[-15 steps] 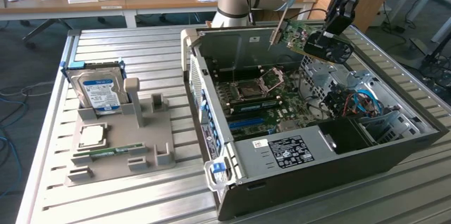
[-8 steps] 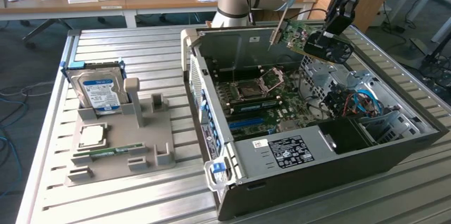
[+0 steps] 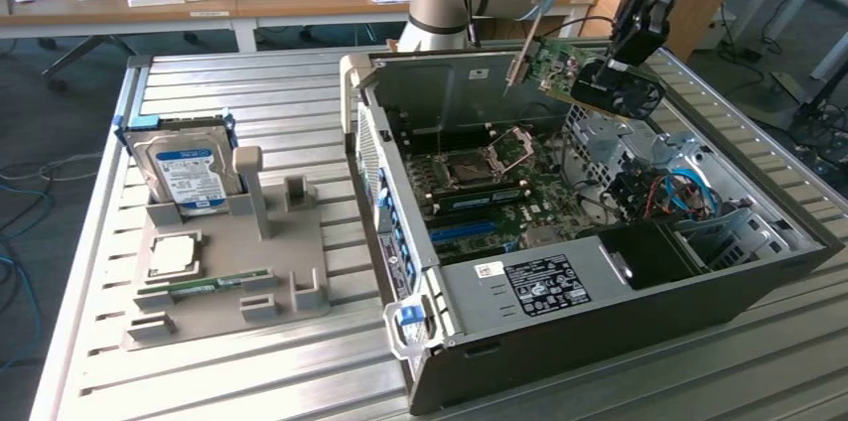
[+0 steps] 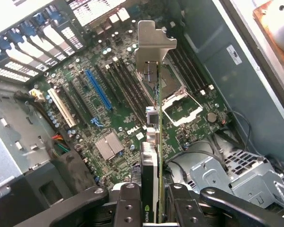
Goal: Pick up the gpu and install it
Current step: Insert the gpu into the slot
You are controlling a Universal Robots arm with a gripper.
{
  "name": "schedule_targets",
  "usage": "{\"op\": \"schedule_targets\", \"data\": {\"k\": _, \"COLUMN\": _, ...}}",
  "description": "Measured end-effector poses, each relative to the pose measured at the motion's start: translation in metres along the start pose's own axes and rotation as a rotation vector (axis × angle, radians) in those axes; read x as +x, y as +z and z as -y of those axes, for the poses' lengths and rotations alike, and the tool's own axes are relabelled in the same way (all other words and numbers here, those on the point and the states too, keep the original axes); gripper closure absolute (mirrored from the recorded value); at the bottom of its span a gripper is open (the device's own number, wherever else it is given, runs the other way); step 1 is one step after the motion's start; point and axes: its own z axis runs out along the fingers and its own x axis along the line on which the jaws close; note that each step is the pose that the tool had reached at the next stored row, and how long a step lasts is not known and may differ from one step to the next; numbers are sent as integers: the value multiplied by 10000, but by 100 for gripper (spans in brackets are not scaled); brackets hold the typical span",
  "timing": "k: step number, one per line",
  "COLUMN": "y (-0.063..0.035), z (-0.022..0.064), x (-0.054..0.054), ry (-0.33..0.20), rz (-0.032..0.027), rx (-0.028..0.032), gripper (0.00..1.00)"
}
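My gripper (image 3: 613, 71) is shut on the gpu (image 3: 567, 71), a green-backed card with a black cooler and a slim silvery end bracket (image 3: 521, 62). It hangs tilted in the air above the far side of the open computer case (image 3: 636, 292). In the wrist view the gpu (image 4: 157, 142) is seen edge-on between my fingers (image 4: 128, 203), its bracket (image 4: 154, 45) pointing away over the motherboard (image 4: 132, 104). The blue expansion slot (image 4: 98, 88) lies a little to the side of the card's edge.
A grey holder tray (image 3: 225, 262) at the exterior view's left carries a blue-labelled hard drive (image 3: 186, 168), a processor (image 3: 173, 254) and a green memory stick (image 3: 206, 287). The case walls, drive cage (image 3: 623, 143) and cables (image 3: 676, 193) surround the motherboard. A cluttered desk stands behind.
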Motion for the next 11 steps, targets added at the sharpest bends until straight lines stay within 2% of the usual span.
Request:
{"op": "schedule_targets", "data": {"k": 1, "y": 0, "z": 0, "x": 0, "ry": -424, "rz": -31, "rx": -7, "gripper": 74}}
{"op": "schedule_targets", "data": {"k": 3, "y": 0, "z": 0, "x": 0, "ry": -656, "rz": -49, "rx": -11, "gripper": 74}}
{"op": "schedule_targets", "data": {"k": 11, "y": 1, "z": -3, "x": 2, "ry": -1138, "rz": -112, "rx": -4, "gripper": 74}}
